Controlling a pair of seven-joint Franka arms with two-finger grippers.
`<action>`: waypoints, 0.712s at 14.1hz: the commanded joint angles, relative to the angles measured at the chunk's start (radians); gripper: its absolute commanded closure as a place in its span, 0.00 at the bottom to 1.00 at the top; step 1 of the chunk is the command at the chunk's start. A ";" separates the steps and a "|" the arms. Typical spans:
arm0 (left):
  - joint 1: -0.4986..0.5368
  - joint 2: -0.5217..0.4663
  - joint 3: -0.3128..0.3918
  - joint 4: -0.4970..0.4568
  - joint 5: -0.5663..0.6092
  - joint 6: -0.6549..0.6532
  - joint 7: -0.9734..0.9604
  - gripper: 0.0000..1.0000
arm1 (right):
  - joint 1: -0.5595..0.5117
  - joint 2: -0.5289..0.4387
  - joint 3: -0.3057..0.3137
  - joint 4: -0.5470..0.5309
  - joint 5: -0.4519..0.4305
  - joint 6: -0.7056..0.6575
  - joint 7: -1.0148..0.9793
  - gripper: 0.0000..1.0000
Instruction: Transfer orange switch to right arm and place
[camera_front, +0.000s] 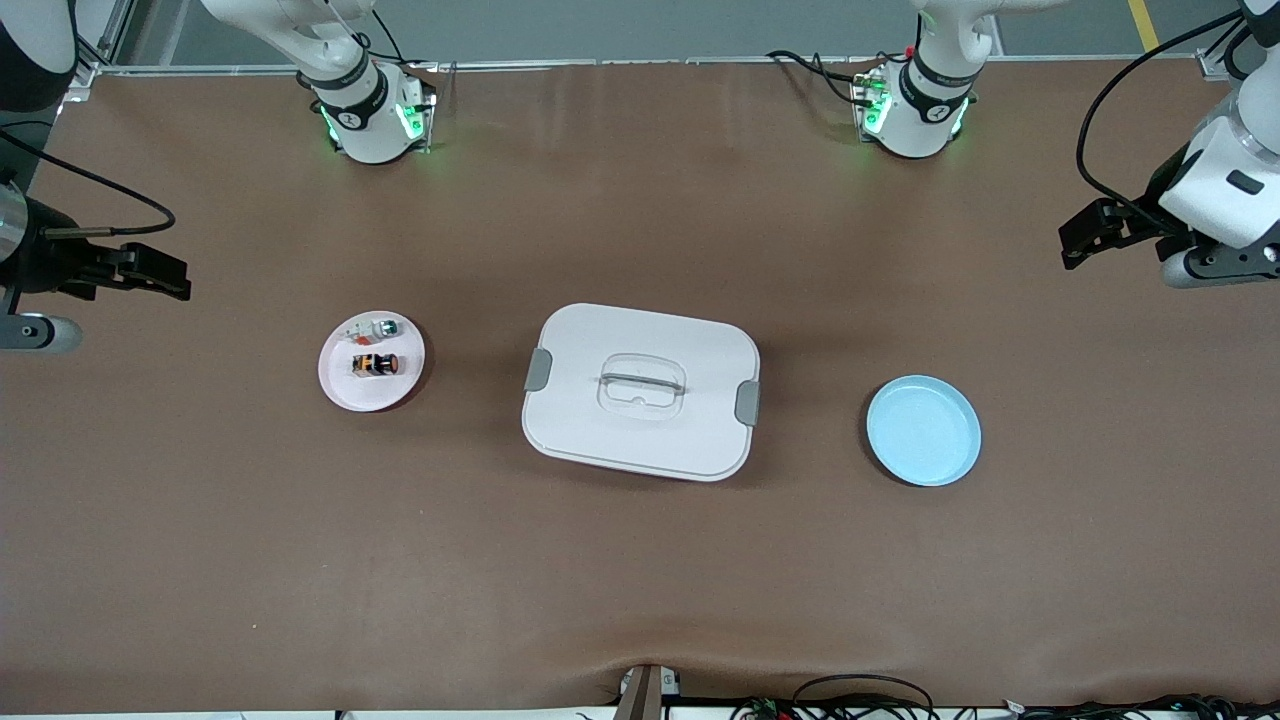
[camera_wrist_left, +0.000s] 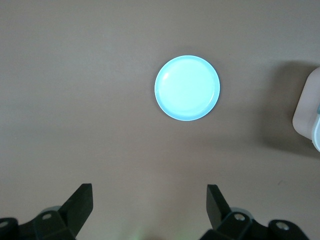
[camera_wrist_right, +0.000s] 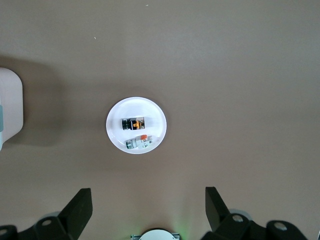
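Note:
The orange switch (camera_front: 375, 365) lies on a small pink plate (camera_front: 345, 392) toward the right arm's end of the table, beside a white-and-clear part with a green cap (camera_front: 376, 328). In the right wrist view the switch (camera_wrist_right: 133, 122) and the plate (camera_wrist_right: 145, 107) lie well below my open, empty right gripper (camera_wrist_right: 148, 210). My right gripper (camera_front: 165, 275) hangs high over the table's right-arm end. My left gripper (camera_front: 1080, 240) hangs high over the left-arm end, open and empty (camera_wrist_left: 150, 207).
A white lidded box with grey clips (camera_front: 641, 390) sits mid-table between the plates; its corner shows in the left wrist view (camera_wrist_left: 307, 112). An empty light-blue plate (camera_front: 923, 430) lies toward the left arm's end, also in the left wrist view (camera_wrist_left: 187, 87).

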 joint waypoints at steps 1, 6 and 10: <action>0.003 -0.002 -0.004 0.006 -0.007 0.000 0.021 0.00 | -0.008 -0.037 0.006 -0.039 0.016 0.014 0.019 0.00; 0.005 -0.005 -0.006 0.008 -0.009 -0.003 0.021 0.00 | -0.044 -0.077 0.001 -0.107 0.074 0.056 0.018 0.00; 0.005 -0.011 -0.006 0.008 -0.009 -0.006 0.021 0.00 | -0.051 -0.231 0.000 -0.347 0.075 0.226 0.021 0.00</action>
